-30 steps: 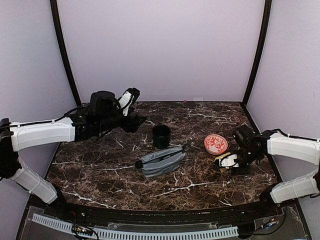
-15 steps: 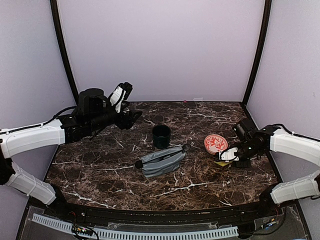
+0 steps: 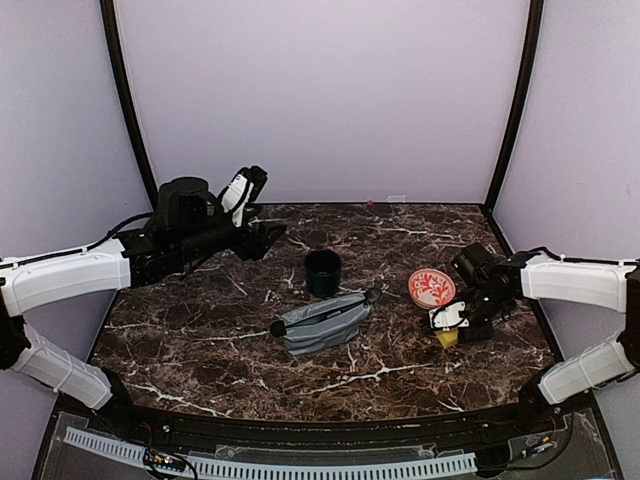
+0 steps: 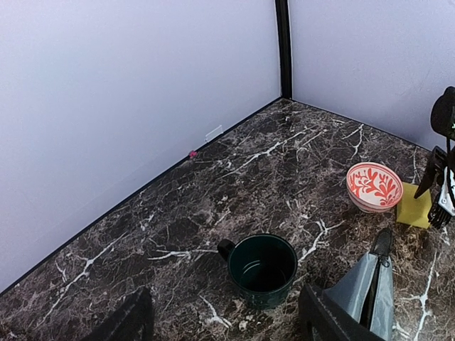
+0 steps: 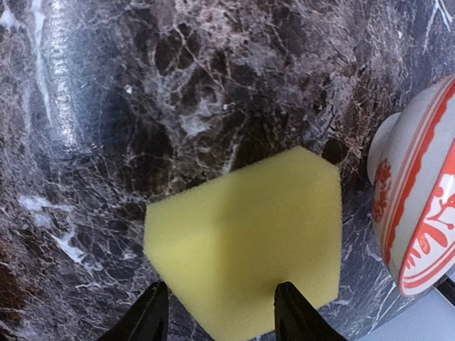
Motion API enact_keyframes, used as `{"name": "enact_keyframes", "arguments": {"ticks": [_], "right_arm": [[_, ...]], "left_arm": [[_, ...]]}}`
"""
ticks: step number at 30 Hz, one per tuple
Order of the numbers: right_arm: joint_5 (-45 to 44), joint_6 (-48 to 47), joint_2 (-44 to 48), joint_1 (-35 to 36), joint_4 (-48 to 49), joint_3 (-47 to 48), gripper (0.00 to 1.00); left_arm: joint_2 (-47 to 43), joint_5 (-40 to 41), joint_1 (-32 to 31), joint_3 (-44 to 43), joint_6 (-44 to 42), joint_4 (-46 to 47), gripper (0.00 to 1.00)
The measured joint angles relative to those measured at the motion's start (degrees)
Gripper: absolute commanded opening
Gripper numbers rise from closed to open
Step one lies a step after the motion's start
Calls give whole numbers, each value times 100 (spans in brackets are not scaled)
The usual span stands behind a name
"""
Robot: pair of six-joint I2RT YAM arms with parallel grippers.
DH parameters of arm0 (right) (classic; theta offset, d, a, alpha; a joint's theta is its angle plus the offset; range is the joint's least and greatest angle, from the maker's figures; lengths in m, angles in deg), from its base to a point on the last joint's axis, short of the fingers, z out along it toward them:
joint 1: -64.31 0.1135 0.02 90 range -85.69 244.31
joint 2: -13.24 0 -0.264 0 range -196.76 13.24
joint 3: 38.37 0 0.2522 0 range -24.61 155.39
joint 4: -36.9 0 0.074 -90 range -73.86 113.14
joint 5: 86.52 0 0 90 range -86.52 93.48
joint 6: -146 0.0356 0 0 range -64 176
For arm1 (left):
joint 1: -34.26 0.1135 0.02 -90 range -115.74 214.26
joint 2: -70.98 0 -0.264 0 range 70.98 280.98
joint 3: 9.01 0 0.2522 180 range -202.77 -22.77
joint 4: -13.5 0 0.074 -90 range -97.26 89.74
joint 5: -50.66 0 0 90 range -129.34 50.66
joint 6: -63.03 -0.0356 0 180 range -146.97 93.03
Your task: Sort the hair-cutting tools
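No hair-cutting tools show in any view. A grey zipped pouch [image 3: 322, 322] lies mid-table, with a dark end poking out at each side. My right gripper [image 3: 452, 320] hangs low over a yellow sponge [image 5: 242, 234] that rests on the marble just in front of the red-and-white plate [image 3: 431, 288]. Its jaws stand apart, one fingertip [image 5: 151, 312] at the sponge's left edge and the other in front of its top face. My left gripper [image 4: 224, 323] is raised at the back left, open and empty, looking down at the dark green cup [image 4: 262, 268].
The cup [image 3: 322, 272] stands just behind the pouch [image 4: 366, 284]. The plate [image 5: 419, 213] sits close behind the sponge [image 3: 447, 337]. Lilac walls with black corner posts close in the marble table [image 3: 200, 340] on three sides.
The right gripper shifted a little over the sponge, and its jaws widened. The left arm rose a little at first, then stayed still.
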Motion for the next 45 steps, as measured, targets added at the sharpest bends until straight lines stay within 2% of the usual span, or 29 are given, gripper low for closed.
{"name": "enact_keyframes", "arguments": {"ticks": [4,6,8,11,12,14,17,21,25,29,32,35,40,45], "right_arm": [[63,9,-105,48,-2,-39,53],[70,33,-177,72,15,-63,49],[59,96,-245,96,109,-107,38],[-7,192,-310,105,282,-136,9],[-35,273,-315,111,323,-133,5],[-28,428,-295,118,323,-109,2],[433,710,-122,129,55,13,0],[1541,1014,452,192,-435,398,0],[2717,1169,868,210,-496,1088,0],[4264,1211,671,221,-584,1998,0],[5066,1154,446,221,-774,2424,0],[5984,1010,238,232,-1005,2852,0],[6878,935,225,315,-1209,2931,0],[7189,1226,227,352,-988,2826,0]], "left_arm": [[9,-2,0,0,-26,-2,71],[22,-7,0,0,-44,-2,71],[39,-9,0,0,-61,-4,71],[81,-24,0,0,-68,-4,71],[98,-28,0,0,-74,-4,71],[122,-70,0,2,-105,-2,70],[129,-221,0,74,-173,76,70],[116,-697,2,400,-278,455,70],[118,-1287,-85,684,-313,726,70],[197,-1720,-756,695,-529,1161,70],[365,-2181,-1248,684,-632,1515,70],[599,-2577,-1427,684,-546,1958,70],[986,-2728,-1528,682,-267,2763,70],[1410,-2415,-1930,529,-184,3263,70]]}}
